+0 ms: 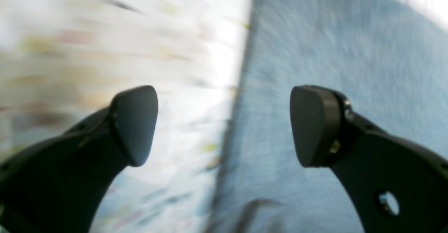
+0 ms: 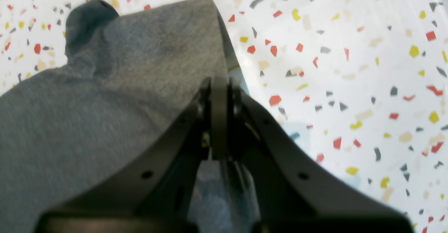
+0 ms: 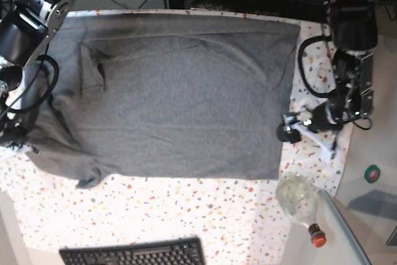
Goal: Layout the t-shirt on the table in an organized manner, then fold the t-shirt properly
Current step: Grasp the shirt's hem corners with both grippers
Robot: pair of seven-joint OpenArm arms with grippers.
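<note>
The shirt (image 3: 180, 100) is lying spread over the far half of the table (image 3: 205, 215), mostly flat, with a raised crease running across its upper part and one end bunching into a rumpled lump near the base view's lower-left corner. The step in hand looks like smoothing it out before any fold.

To do that well, the held edge should be drawn outward and low, so the cloth is sliding flat rather than lifting into a new ridge, and the bunched end should be pulled until its outline is lying straight. The free arm should be taking a fresh hold at an edge, not mid-panel.

The right gripper (image 2: 219, 86) is pinching the shirt's edge, its jaws pressed together with grey cloth running between them and a small puckered tip standing up beyond. The left gripper (image 1: 224, 124) is spread wide and holding nothing; it is hovering right over the shirt's border, one fingertip above the speckled cloth and the other above the grey fabric, though that view is blurred.
</note>
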